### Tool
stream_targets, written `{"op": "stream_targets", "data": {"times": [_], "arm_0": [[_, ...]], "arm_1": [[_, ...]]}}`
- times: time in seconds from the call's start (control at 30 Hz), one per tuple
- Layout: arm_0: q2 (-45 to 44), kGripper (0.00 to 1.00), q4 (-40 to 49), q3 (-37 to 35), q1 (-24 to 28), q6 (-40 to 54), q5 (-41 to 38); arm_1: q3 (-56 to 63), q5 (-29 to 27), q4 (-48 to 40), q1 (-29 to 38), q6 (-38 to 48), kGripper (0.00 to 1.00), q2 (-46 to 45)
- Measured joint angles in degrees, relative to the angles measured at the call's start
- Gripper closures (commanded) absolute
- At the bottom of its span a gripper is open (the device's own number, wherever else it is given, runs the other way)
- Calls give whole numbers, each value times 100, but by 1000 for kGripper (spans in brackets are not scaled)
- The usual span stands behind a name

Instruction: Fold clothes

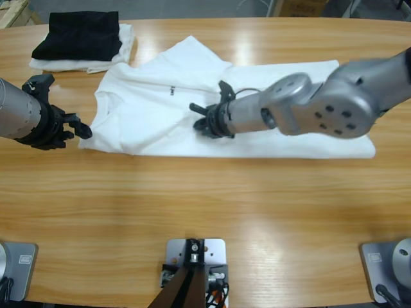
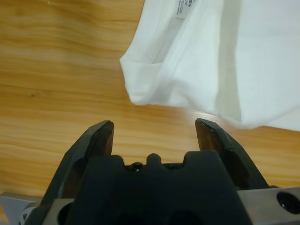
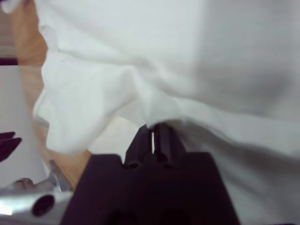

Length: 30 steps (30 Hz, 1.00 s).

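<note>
Where the long wooden worktop (image 1: pixel 205 199) runs across the high view, the white T-shirt (image 1: pixel 154 122) is laid flat and partly folded on its far half, one sleeve pointing toward the far edge. A folded black garment (image 1: pixel 80 35) is stacked on a folded white one (image 1: pixel 125 51) at the far left corner, apart from the T-shirt. The right gripper (image 1: pixel 204 119) is set over the T-shirt's middle, jaws pressed together on a pinched fold of its cloth. The left gripper (image 1: pixel 74 127) is held just beside the T-shirt's left edge, jaws spread wide over bare wood, nothing between them.
</note>
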Motion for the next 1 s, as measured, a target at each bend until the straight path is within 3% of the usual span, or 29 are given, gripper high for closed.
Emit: {"op": "stream_targets", "data": {"times": [0.1, 0.23, 0.5, 0.53, 0.57, 0.6, 0.73, 0.87, 1.0], "arm_0": [[0, 331, -12, 17, 5, 0, -8], [0, 331, -12, 32, 8, 0, -33], [0, 331, -17, 110, 9, 0, -104], [0, 331, -25, 123, 9, 0, -110], [0, 331, -38, 131, 9, 0, -117], [0, 331, -50, 131, 9, 0, -123], [0, 331, -73, 135, 6, 0, -127], [0, 331, -82, 176, -34, -1, -135], [0, 331, -176, 191, -84, -1, -184]], "arm_1": [[-359, 100, 817, -137, -227, 1000, -396], [-487, 216, 1248, -260, -412, 1000, -827], [-802, 596, 2119, -442, -610, 973, -854], [-977, 699, 2390, -459, -664, 415, -842], [-1126, 769, 2614, -471, -720, 43, -814], [-1239, 806, 2766, -479, -790, 0, -774], [-1518, 790, 3147, -484, -1141, 0, -568], [-1567, 181, 3693, -487, -1470, 8, -546], [-1569, -167, 3976, -490, -1524, 215, -793]]}}
